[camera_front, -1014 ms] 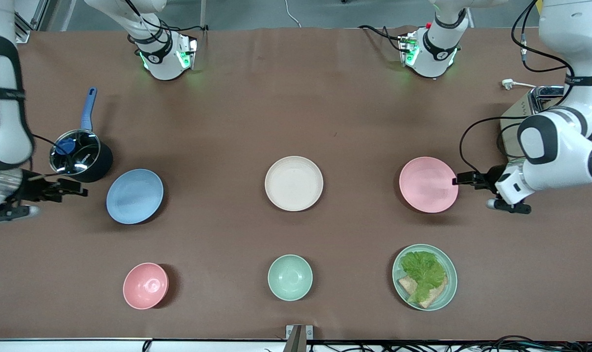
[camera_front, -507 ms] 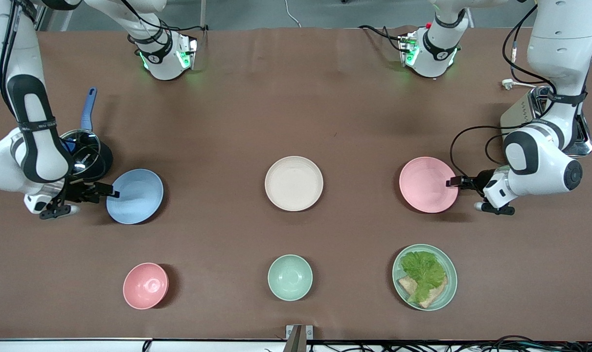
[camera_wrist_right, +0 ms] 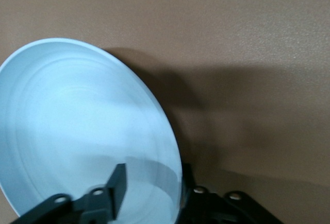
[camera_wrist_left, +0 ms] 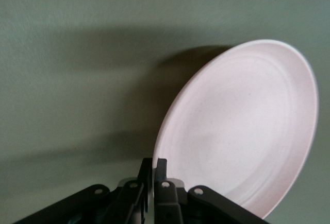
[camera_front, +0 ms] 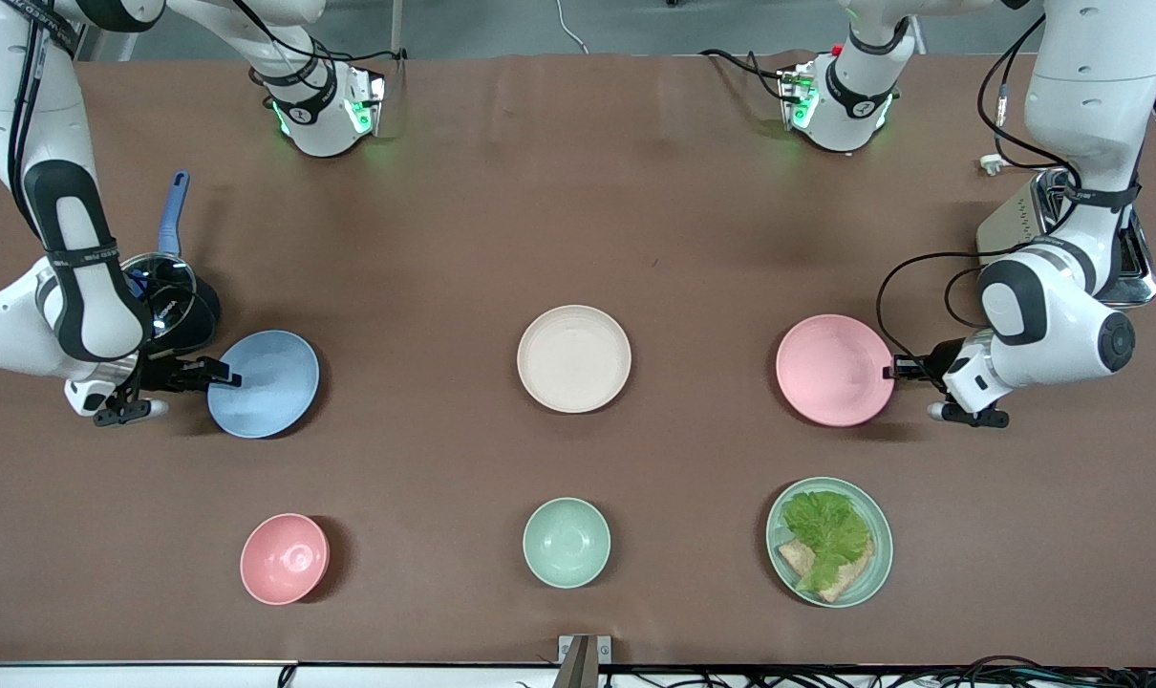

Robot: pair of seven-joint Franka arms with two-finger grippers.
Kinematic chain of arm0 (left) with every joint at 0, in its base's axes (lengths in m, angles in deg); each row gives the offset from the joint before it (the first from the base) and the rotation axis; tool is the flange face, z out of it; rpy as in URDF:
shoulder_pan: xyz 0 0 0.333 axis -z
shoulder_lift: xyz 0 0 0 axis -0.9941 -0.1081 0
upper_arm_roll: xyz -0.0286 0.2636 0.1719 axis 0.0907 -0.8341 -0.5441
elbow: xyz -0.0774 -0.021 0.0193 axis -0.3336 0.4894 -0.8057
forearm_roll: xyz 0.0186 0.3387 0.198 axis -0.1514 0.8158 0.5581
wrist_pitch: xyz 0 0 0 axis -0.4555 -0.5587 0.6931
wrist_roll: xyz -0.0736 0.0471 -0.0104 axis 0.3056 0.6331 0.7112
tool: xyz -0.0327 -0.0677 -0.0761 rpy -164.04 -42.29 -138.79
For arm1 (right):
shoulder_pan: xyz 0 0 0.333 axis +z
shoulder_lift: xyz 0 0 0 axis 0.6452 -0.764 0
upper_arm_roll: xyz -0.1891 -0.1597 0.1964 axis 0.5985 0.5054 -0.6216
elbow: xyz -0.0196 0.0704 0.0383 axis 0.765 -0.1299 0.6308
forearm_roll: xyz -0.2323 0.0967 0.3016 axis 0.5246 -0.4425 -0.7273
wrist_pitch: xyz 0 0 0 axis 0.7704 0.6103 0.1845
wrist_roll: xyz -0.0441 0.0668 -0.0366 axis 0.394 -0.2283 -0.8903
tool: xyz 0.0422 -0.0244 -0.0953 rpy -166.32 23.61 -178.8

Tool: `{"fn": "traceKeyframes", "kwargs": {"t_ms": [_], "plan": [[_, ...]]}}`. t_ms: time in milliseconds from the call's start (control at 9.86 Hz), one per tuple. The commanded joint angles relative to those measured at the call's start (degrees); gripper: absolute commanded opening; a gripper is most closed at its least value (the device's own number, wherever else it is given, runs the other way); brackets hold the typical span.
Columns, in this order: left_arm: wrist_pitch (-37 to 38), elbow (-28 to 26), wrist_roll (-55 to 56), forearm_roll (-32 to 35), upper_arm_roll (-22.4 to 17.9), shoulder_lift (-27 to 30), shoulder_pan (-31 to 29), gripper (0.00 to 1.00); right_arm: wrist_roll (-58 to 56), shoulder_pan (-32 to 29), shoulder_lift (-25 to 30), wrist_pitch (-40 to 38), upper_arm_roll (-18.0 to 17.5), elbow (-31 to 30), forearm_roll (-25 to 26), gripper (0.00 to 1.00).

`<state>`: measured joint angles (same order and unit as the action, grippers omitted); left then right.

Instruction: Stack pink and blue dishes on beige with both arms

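I see a pale pink plate (camera_front: 834, 370), light blue plate (camera_front: 264, 383) and cream-beige plate (camera_front: 574, 358) on my plain brown counter (camera_front: 578, 210).

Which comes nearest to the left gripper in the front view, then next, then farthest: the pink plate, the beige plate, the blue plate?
1. Pink plate: the left gripper is clamped on its rim, at the left arm's end of the table.
2. Beige plate: mid-table.
3. Blue plate: at the right arm's end, its rim between the fingers of the right gripper.
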<state>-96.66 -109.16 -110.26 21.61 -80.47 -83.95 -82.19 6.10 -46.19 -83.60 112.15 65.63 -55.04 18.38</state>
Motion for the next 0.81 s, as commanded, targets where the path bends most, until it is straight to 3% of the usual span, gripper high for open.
{"fn": "traceKeyframes", "kwargs": {"t_ms": [0, 203, 406, 507, 710], "plan": [[2.2, -1.3, 3.8, -0.7, 5.0, 5.5, 0.0, 0.03, -1.3, -0.2, 0.2, 0.9, 0.0, -0.2, -1.8, 0.01], [2.1, -1.2, 12.9, 0.0, 13.4, 5.9, 0.0, 0.03, 1.0, 0.3, 0.7, -2.8, 1.2, 3.3, -1.4, 0.01], [-1.1, -1.2, 23.5, 0.2, 21.5, 4.9, 0.1, 0.03, 8.2, 1.8, 0.9, -16.9, 4.8, 12.6, 2.6, 0.01], [-5.4, -0.9, 29.5, 0.3, 26.9, 2.8, 0.2, 0.03, 13.8, 1.8, 0.9, -23.1, 4.9, 18.3, 6.7, 0.01], [-18.7, -0.7, 42.6, 3.4, 34.2, -2.9, 2.0, 0.02, 24.0, 3.0, 1.0, -34.4, 4.6, 26.5, 8.4, 0.01]]}}
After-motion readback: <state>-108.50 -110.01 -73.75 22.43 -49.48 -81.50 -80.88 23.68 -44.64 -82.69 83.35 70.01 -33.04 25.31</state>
